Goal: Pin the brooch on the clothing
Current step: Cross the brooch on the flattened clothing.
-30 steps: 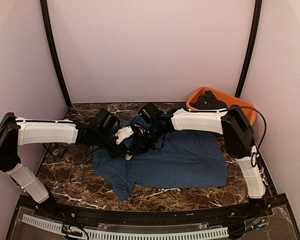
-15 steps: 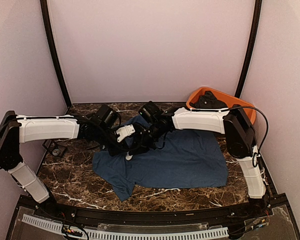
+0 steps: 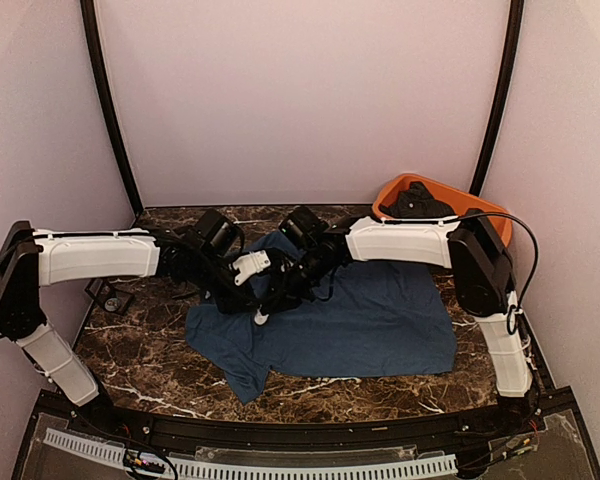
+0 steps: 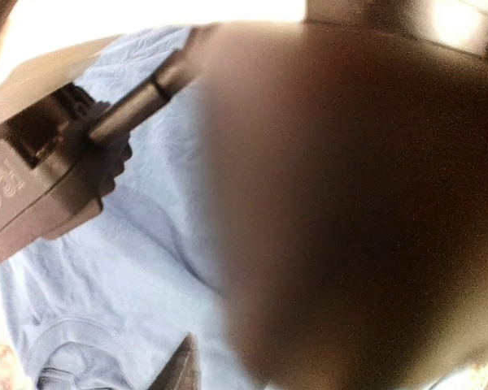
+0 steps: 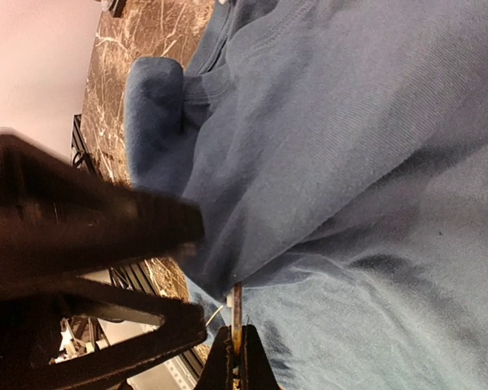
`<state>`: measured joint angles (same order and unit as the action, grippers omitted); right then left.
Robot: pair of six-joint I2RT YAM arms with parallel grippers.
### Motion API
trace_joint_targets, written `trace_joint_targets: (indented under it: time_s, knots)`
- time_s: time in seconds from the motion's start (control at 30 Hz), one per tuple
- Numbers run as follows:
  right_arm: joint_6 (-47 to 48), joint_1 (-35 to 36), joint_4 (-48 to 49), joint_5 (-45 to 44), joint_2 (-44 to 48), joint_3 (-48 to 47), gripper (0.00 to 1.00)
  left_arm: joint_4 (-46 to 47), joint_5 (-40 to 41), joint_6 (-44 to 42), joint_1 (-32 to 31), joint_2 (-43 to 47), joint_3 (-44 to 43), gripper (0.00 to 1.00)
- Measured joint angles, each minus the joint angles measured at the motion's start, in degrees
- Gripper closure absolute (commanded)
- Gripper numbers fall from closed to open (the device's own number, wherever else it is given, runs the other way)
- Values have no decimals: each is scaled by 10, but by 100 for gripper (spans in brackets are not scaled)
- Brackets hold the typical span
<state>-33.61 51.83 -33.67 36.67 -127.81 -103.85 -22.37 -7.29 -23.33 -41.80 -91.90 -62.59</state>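
The navy T-shirt (image 3: 380,320) lies spread on the marble table; it also shows in the right wrist view (image 5: 350,122) and, washed out pale, in the left wrist view (image 4: 130,268). My right gripper (image 5: 236,366) is shut on the brooch (image 5: 236,313), seen edge-on as a thin strip, its top touching the underside of a raised shirt fold. In the top view the right gripper (image 3: 282,292) meets my left gripper (image 3: 248,288) over the shirt's left part. The left gripper (image 5: 202,280) sits just left of the fold, fingers apart. One left fingertip (image 4: 183,370) shows; a blurred dark mass hides the rest.
An orange tub (image 3: 485,210) holding dark cloth (image 3: 420,203) stands at the back right corner. A small black object (image 3: 115,298) lies on the table (image 3: 130,350) under the left arm. Pale walls enclose the table on three sides.
Both grippers have stayed in about the same place over the shirt. The right gripper still holds the brooch.
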Motion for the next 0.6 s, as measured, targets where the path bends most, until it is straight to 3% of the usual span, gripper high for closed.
trace_joint_targets:
  time_s: [0.07, 0.17, 0.2, 0.3, 0.6]
  knots:
    - [13, 0, 0, 2, 0, 0, 100, -12, 5, 2, 0, 4, -5, 44]
    - [34, 0, 0, 12, 2, 0, 100, -39, 12, 7, 0, 10, -21, 12]
    - [41, 0, 0, 15, 3, 0, 100, -47, 14, 12, 0, 12, -27, 9]
    - [57, 0, -2, 23, 6, -1, 100, -61, 17, 19, 0, 21, -40, 5]
    - [99, 0, -10, 41, 6, -4, 100, -75, 4, 12, 1, 66, -18, 7]
